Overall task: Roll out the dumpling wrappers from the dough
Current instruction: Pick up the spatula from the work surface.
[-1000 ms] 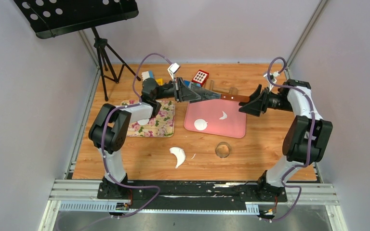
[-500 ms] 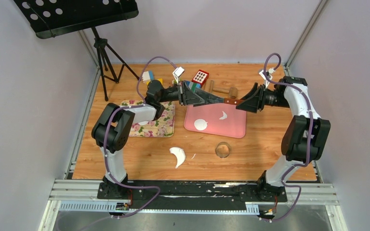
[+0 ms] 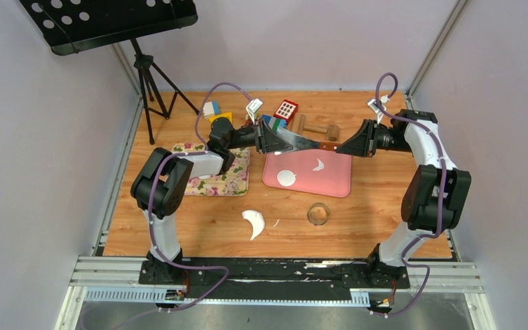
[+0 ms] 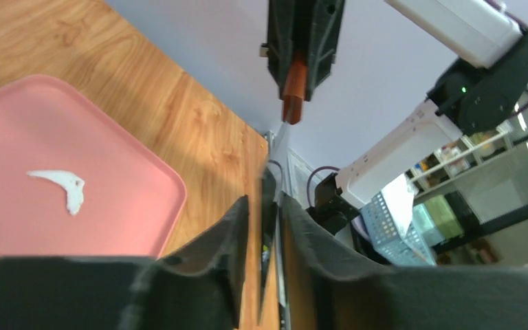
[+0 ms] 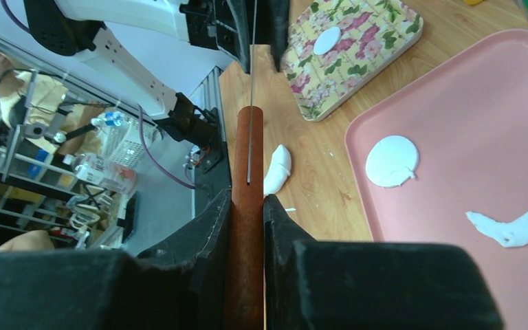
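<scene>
A scraper with a wooden handle (image 3: 328, 146) and a thin metal blade (image 3: 302, 142) hangs above the back edge of the pink tray (image 3: 330, 182). My right gripper (image 3: 344, 146) is shut on the handle (image 5: 247, 158). My left gripper (image 3: 277, 141) stands open around the blade (image 4: 269, 206), with a gap beside it. One round dumpling wrapper (image 3: 287, 178) and a small dough scrap (image 3: 318, 165) lie on the tray. Another wrapper (image 5: 327, 40) rests on the floral mat (image 3: 223, 172). A crescent of dough (image 3: 254, 222) lies on the table.
A small metal ring (image 3: 318, 214) stands on the wood in front of the tray. Toy blocks (image 3: 285, 110) and a wooden mallet (image 3: 320, 128) sit at the back. A tripod (image 3: 152, 82) stands at the back left, on the table.
My right gripper has moved in and shut on the scraper's handle. My left gripper's jaws have parted from the blade. The scraper has barely moved.
</scene>
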You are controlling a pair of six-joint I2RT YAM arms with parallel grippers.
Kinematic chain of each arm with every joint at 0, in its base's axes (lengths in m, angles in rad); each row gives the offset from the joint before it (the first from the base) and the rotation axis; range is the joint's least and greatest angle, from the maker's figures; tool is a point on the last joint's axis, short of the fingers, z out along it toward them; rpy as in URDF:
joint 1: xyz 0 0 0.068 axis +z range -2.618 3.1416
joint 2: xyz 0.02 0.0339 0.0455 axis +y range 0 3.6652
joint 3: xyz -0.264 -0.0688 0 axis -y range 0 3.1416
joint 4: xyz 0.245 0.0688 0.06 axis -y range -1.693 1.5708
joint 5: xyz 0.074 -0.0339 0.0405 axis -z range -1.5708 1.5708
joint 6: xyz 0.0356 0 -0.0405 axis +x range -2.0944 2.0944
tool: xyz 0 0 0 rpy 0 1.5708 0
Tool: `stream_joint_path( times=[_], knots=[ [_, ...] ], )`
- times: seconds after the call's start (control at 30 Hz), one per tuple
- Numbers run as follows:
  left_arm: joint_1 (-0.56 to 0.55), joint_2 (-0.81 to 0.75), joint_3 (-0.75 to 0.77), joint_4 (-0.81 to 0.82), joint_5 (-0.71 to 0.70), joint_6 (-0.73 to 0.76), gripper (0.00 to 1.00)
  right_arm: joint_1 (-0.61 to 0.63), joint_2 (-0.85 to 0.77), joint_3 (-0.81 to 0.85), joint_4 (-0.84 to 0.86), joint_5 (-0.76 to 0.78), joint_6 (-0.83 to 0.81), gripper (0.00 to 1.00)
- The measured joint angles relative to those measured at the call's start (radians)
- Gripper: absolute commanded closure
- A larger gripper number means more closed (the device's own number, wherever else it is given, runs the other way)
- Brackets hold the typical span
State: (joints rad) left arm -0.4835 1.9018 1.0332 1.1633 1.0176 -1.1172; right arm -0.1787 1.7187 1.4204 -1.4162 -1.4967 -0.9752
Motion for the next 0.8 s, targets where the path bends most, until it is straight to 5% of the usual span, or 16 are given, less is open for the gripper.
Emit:
stream_joint_path(
  times=[0.1, 0.13, 0.5, 0.8],
  knots=[
    [-0.002, 0.000, -0.010, -0.055, -0.030, 0.043, 0.03, 0.007, -0.010, -0.018, 0.068, -0.009, 0.100, 1.00],
    [-0.001, 0.000, -0.012, -0.083, -0.035, 0.055, 0.01, 0.007, -0.016, -0.032, 0.101, -0.010, 0.138, 1.00],
    [0.065, -0.090, -0.002, -0.480, -0.079, 0.333, 0.00, -0.087, -0.027, -0.123, 0.331, 0.016, 0.481, 1.00],
    [0.106, -0.311, 0.092, -1.045, -0.225, 0.822, 0.00, -0.119, 0.057, -0.101, 0.297, 0.367, 0.640, 1.00]
  ],
)
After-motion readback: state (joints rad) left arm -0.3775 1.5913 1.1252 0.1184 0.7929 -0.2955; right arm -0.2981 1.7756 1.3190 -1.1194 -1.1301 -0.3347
